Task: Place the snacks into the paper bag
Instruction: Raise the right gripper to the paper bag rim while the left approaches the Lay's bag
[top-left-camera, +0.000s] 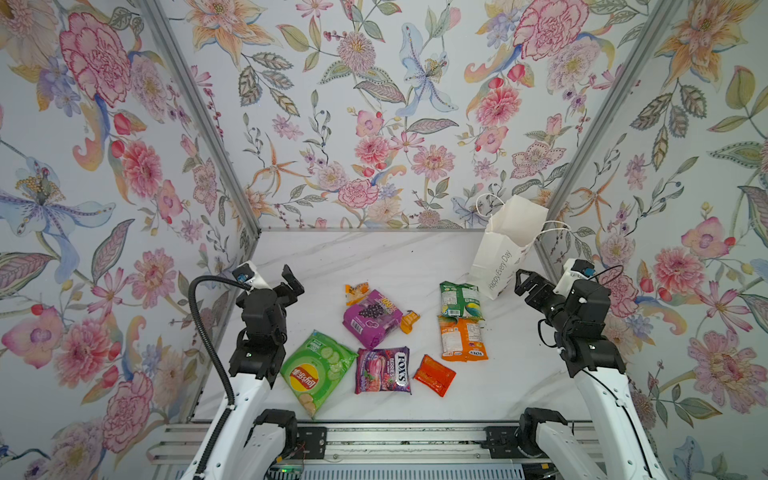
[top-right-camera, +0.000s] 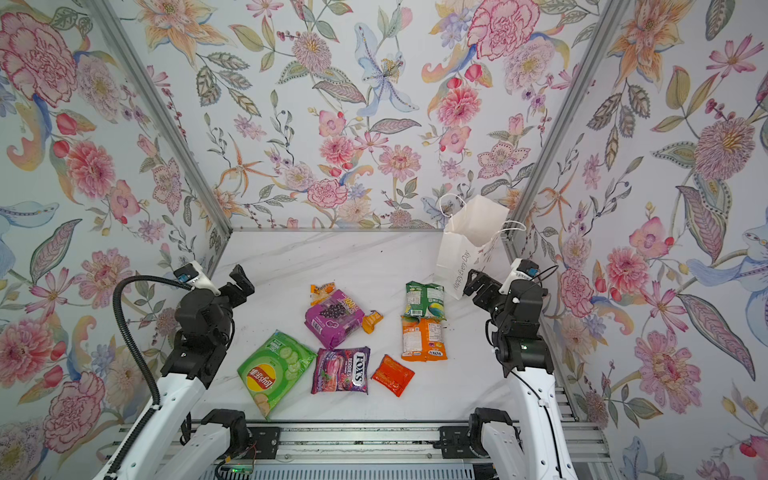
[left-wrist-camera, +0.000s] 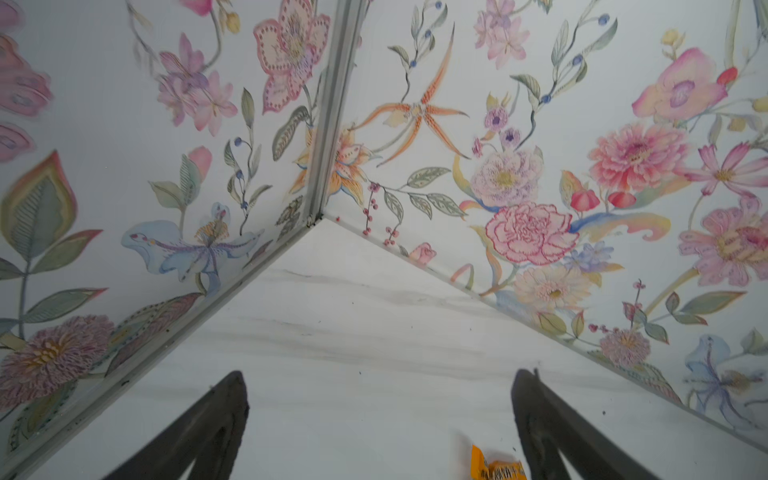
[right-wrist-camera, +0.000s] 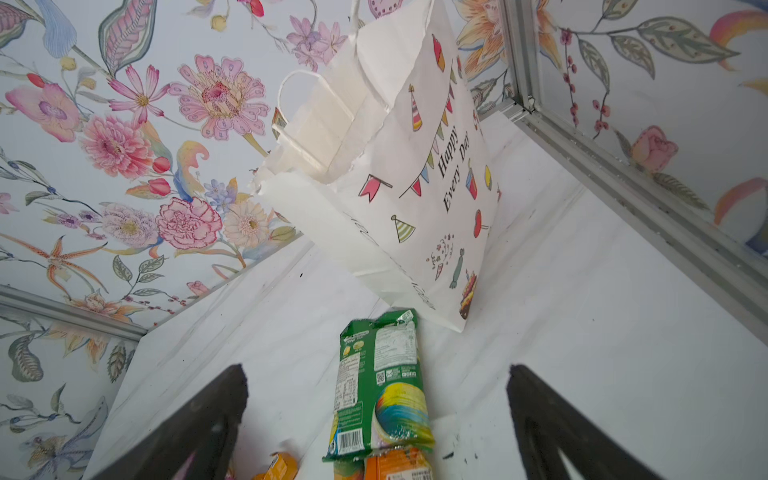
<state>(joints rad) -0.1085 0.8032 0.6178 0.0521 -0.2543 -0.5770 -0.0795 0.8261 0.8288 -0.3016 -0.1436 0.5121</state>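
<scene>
Nothing bagged yet; my left tool (top-left-camera: 293, 279) and right tool (top-left-camera: 524, 282) gape empty. Next I'd move the right one to the rim of the paper bag (top-left-camera: 507, 245).

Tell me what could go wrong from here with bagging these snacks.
1. The paper bag stands tilted in the far right corner with nothing holding it; a packet pushed against its rim could tip it.
2. The green packet and orange FOX'S packet touch end to end, so lifting one may drag the other.
3. The purple grape packet partly covers a small orange sachet, which may be hard to grip.
</scene>
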